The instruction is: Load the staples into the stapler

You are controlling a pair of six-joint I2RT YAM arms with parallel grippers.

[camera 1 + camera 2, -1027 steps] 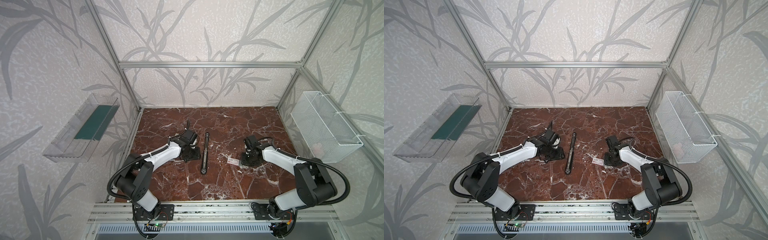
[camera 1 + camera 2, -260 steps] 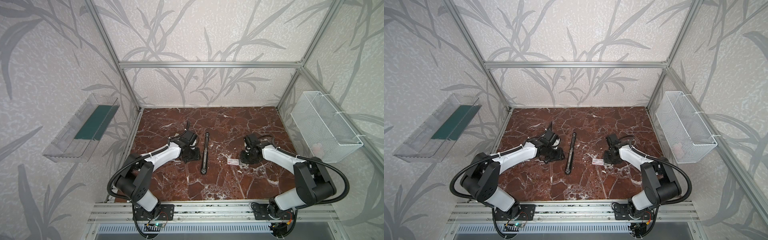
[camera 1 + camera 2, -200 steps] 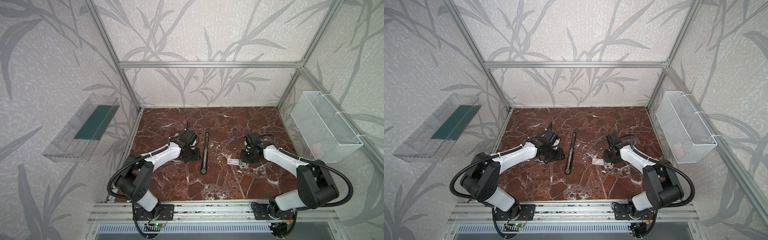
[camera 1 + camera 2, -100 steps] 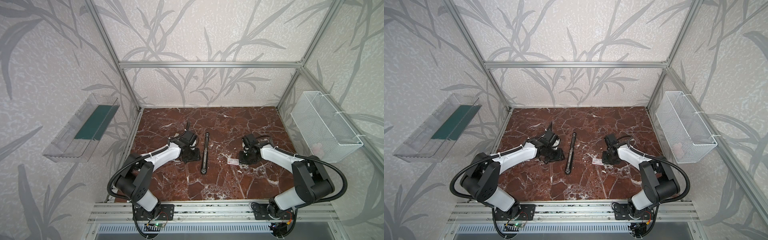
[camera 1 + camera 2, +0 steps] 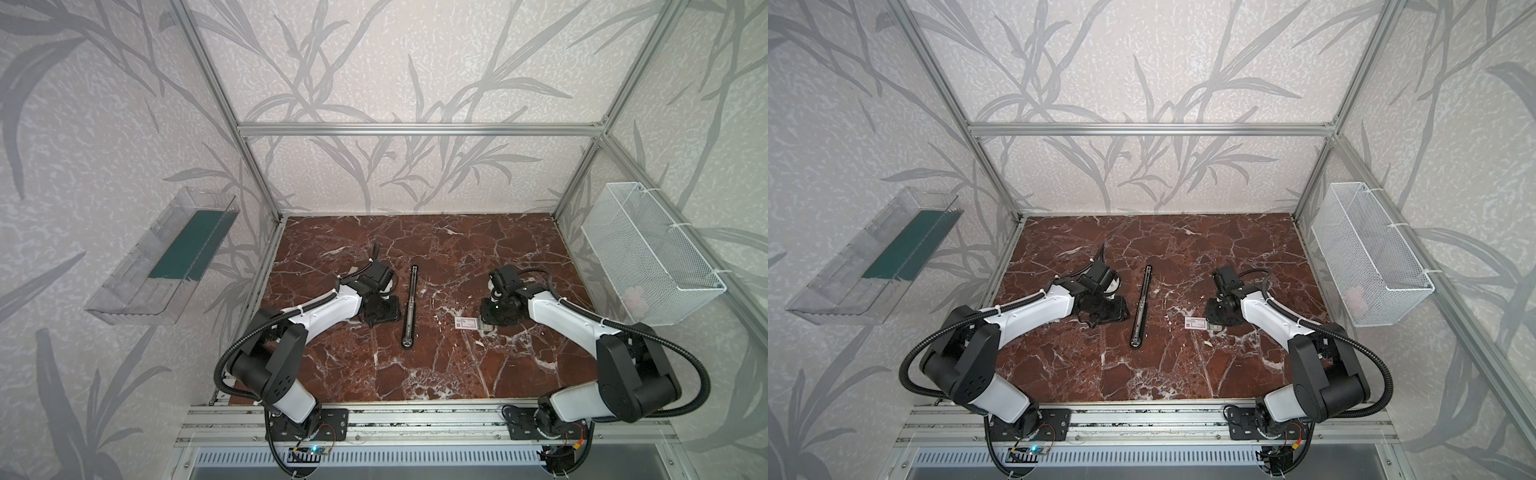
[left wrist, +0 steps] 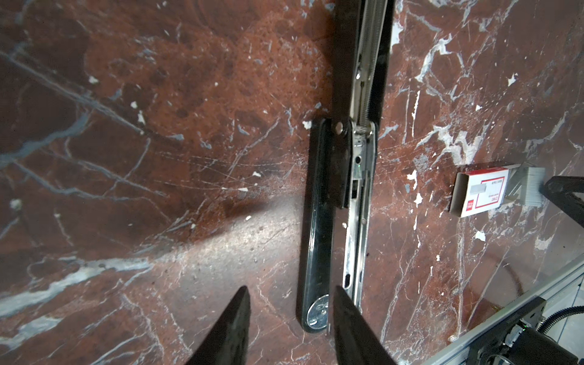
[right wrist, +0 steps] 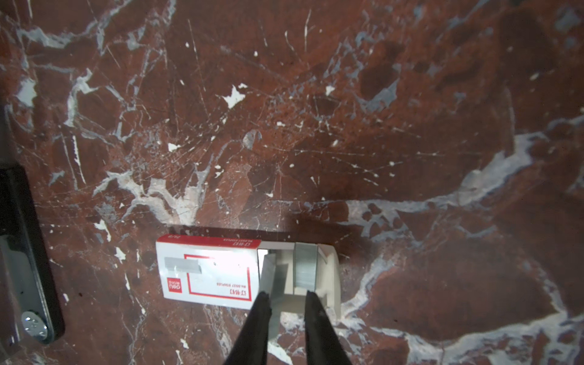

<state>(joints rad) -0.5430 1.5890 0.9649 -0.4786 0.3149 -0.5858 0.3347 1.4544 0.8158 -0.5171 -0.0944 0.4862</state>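
Note:
The black stapler [image 5: 410, 305] lies folded open flat mid-table, its silver rail [image 6: 358, 202] facing up. My left gripper [image 6: 290, 294] is open just left of it. The stapler's near end with a round rivet [image 6: 316, 313] lies between the fingertips, close to one of them and untouched. The white and red staple box [image 5: 466, 323] lies to the right, its grey tray [image 7: 331, 275] slid out. A silvery block of staples [image 7: 305, 268] sits in the tray. My right gripper [image 7: 287, 297] hovers at the tray's open end, jaws a narrow gap apart, holding nothing.
A clear plastic bin [image 5: 166, 257] with a green base hangs on the left wall. A white wire basket [image 5: 648, 253] hangs on the right wall. Aluminium rails [image 5: 415, 419] run along the table's front edge.
The right gripper has shifted slightly back and forth at the tray end of the box. The box has turned slightly and now lies more level. The left arm and the stapler have stayed put.

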